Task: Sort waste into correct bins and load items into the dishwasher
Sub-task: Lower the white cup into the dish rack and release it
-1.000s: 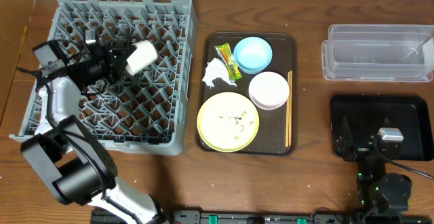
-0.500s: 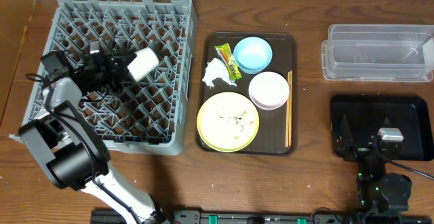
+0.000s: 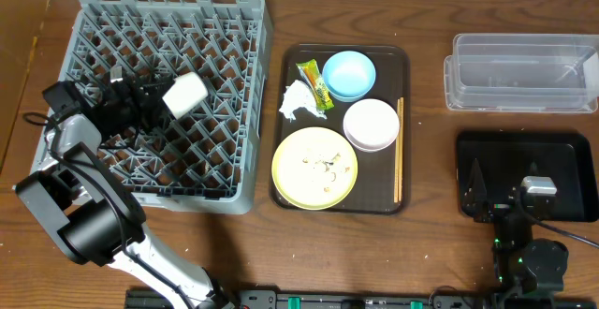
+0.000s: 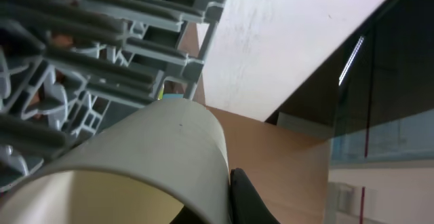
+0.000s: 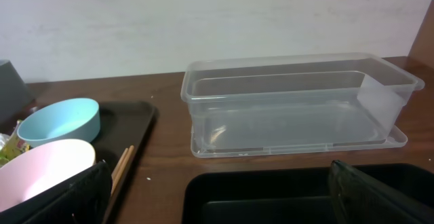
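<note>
My left gripper point(image 3: 167, 101) is shut on the small white cup point(image 3: 185, 94), holding it tilted over the middle of the grey dish rack point(image 3: 234, 28). In the left wrist view the cup point(image 4: 156, 149) fills the lower left, one finger point(image 4: 252, 200) pressed on its outer wall. The yellow plate point(image 3: 314, 167) with crumbs point(image 3: 326, 166), blue bowl point(image 3: 348, 73), cream-white bowl point(image 3: 371, 125), chopsticks point(image 3: 399, 150), tissue point(image 3: 299, 101) and wrapper point(image 3: 314, 81) lie on the brown tray. My right gripper point(image 3: 524, 197) is open and empty over the black tray point(image 3: 562, 150).
The clear tub point(image 3: 524, 72) stands at the back right, behind the black tray; it also shows in the right wrist view point(image 5: 298, 102). The brown serving tray point(image 3: 292, 192) sits between rack and bins. The rack's low walls and pegs surround the cup.
My left gripper has moved the cup slightly left and toward the front, lower over the rack. The right arm has not moved.
</note>
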Action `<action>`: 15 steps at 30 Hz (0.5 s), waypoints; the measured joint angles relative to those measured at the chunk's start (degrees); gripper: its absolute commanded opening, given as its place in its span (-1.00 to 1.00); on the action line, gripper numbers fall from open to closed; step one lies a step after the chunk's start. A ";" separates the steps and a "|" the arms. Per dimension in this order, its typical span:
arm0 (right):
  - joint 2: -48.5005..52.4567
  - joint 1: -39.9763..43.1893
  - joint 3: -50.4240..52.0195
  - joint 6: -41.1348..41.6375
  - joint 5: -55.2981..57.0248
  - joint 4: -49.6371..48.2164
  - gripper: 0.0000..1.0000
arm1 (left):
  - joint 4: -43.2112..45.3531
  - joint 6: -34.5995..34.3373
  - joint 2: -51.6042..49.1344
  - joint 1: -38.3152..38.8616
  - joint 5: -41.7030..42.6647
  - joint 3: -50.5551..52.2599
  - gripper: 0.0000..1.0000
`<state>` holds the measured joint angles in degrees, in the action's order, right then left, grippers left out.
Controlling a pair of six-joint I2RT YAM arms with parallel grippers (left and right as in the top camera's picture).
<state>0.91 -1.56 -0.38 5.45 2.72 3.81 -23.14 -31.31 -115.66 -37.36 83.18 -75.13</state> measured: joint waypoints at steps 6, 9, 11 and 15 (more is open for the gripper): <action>0.00 0.00 0.00 0.00 0.00 0.00 0.98 | -8.85 1.14 0.07 -0.50 -2.56 -1.22 -0.85; 0.00 0.00 0.00 0.00 0.00 0.00 0.99 | -10.43 1.79 0.15 -0.72 -2.95 -1.53 -0.84; 0.00 0.00 0.00 0.00 0.00 0.00 0.98 | -10.97 2.03 0.15 -0.90 -3.15 -1.57 -0.76; 0.00 0.00 0.00 0.00 0.00 0.00 0.98 | -11.17 3.13 -0.33 -1.77 -8.85 -1.22 0.00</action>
<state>0.91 -1.56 -0.38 5.45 2.72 3.81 -34.30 -28.18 -115.98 -39.13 74.32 -76.36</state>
